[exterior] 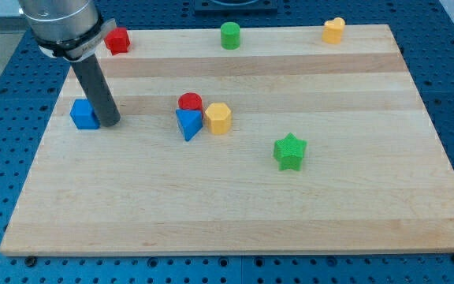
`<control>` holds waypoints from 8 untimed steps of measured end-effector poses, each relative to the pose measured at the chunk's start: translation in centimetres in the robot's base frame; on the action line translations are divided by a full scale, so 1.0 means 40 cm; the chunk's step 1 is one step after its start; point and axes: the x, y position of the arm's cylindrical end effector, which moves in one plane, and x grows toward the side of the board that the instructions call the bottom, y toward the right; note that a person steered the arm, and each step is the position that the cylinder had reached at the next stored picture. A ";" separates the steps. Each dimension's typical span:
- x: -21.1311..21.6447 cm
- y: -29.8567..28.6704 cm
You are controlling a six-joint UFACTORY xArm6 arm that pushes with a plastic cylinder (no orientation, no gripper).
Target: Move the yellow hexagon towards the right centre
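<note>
1. The green star is seen nearest on the bench.
2. The yellow hexagon is placed centrally, touching the blue triangle below the red cylinder.
3. No pincer is fitted; my tip is set beside the blue cube, so neighbours could be dragged rightward.

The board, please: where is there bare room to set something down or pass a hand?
The whole strip along the view's bottom, below the green star, is bare, and so is the view's right side between that star and the yellow heart. It is crowded mid-left: the red cylinder, blue triangle and yellow hexagon cluster together, with my tip beside the blue cube.
</note>
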 end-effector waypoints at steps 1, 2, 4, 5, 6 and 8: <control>0.019 0.032; 0.049 0.104; 0.132 0.289; 0.121 0.364; 0.038 0.392; -0.083 0.398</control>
